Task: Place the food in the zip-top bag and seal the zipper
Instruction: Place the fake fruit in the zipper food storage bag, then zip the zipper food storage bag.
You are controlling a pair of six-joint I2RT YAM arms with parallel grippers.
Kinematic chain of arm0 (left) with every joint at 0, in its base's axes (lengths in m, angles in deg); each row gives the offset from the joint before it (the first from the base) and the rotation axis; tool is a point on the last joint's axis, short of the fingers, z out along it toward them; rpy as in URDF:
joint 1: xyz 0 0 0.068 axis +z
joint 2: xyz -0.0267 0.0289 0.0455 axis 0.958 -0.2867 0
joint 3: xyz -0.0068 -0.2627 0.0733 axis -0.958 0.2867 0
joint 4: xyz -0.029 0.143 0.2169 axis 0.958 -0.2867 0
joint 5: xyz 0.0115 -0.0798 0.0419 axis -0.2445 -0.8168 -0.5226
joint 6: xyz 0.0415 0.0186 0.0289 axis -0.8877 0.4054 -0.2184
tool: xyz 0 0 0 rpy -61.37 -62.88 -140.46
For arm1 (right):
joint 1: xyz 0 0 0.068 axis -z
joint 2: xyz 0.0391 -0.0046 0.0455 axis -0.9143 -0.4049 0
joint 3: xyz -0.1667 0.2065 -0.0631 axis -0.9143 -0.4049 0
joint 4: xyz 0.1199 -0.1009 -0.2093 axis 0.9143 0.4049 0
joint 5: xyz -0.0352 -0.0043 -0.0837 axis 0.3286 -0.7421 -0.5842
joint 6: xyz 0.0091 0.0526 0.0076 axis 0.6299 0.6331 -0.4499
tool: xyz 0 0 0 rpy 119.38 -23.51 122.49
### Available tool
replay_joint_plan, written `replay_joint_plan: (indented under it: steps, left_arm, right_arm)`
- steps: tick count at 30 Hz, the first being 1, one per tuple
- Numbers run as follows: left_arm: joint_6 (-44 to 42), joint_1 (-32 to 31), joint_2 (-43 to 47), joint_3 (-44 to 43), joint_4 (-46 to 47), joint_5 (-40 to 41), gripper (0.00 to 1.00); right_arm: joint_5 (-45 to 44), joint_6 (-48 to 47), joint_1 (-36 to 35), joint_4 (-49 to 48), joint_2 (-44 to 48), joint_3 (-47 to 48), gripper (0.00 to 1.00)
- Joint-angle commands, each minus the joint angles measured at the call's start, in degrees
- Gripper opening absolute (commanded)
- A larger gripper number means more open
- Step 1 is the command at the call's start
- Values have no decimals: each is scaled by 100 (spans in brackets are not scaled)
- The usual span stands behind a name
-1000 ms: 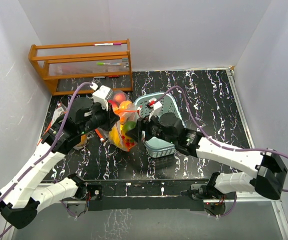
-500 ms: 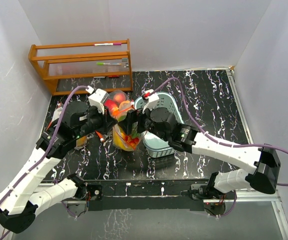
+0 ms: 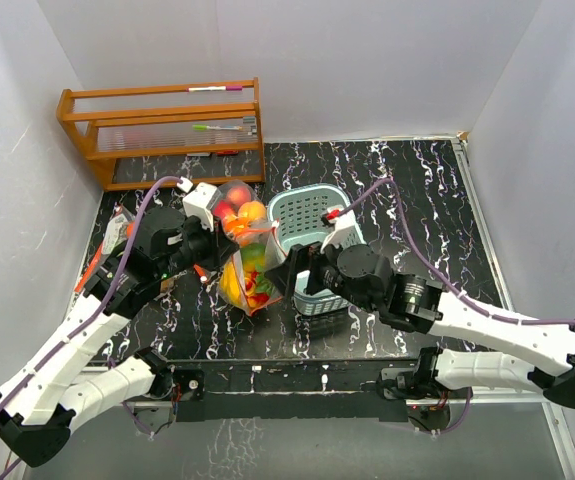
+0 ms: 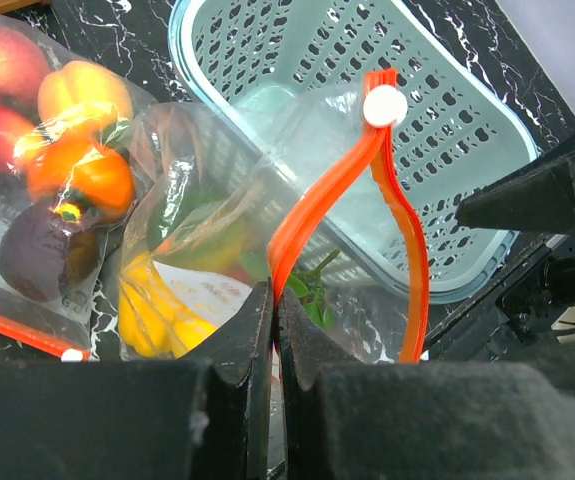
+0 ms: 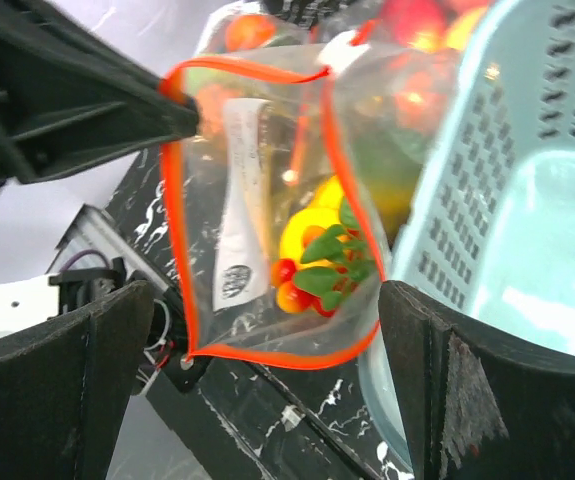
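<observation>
The clear zip-top bag (image 3: 247,285) with an orange zipper hangs next to the teal basket. My left gripper (image 3: 217,255) is shut on its orange zipper strip (image 4: 297,225), well away from the white slider (image 4: 384,105). The two strips spread apart, so the mouth stands open. Yellow, green and small red food (image 5: 322,255) lies in the bag's bottom. My right gripper (image 5: 265,300) is open wide, a little back from the bag (image 5: 267,200) and holding nothing. In the top view the right gripper (image 3: 285,278) sits at the bag's right side.
A second clear bag (image 4: 37,180) with red, orange, yellow and dark purple fruit lies behind the left gripper. The teal basket (image 3: 317,215) stands right of the bags, empty as far as I see. A wooden rack (image 3: 162,130) is at the back left.
My right gripper has opened fully and drawn back toward the near side, away from the bag. The bag has swung slightly nearer, still pinched by the left gripper.
</observation>
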Motion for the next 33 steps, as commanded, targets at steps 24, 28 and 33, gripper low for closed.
replay_joint_plan:
  steps: [24, 28, 33]
  left_arm:
    - [233, 1, 344, -35, 367, -444, 0]
    - [94, 1, 583, 460, 882, -1668, 0]
    - [-420, 4, 882, 689, 1317, -2956, 7]
  right_arm:
    - [-1437, -362, 7, -297, -1022, 342, 8]
    - [-1360, -684, 22, -170, -847, 657, 8]
    - [-1306, -771, 76, 236, -308, 507, 8]
